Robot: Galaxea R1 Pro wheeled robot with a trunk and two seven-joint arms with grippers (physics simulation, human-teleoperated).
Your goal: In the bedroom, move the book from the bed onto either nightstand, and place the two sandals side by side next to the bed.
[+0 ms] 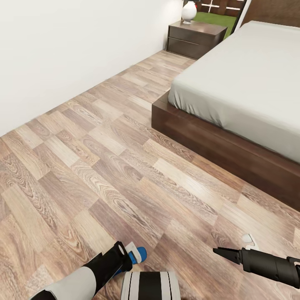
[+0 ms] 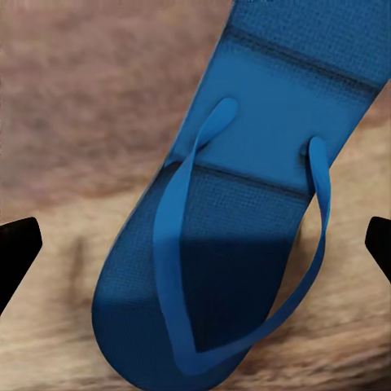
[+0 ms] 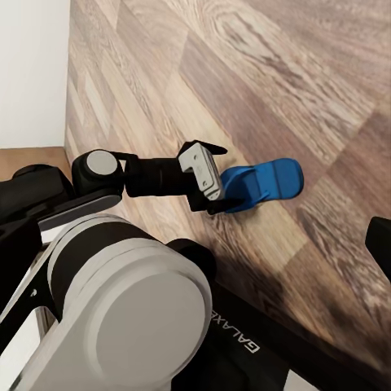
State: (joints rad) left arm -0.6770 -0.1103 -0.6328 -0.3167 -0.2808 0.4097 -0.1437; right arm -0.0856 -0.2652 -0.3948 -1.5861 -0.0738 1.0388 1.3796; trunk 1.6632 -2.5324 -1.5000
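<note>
Blue sandal (image 2: pixel 244 204) between the left gripper (image 2: pixel 195 244) fingertips (image 2: pixel 18 244), jaws spread wide on either side, apparently clear of its edges (grasp not settled from the wrist view). Seen from the right wrist camera poking past the left gripper, low over the wood-plank floor (image 1: pixel 104 166). Right gripper (image 1: pixel 227 254) hovering near the bed (image 1: pixel 233 96) frame's foot end, fingers spread wide open. Further off, nightstand (image 1: pixel 196 37) in the wall corner, beside the bed's head, white lamp (image 1: pixel 188 11) on top.
</note>
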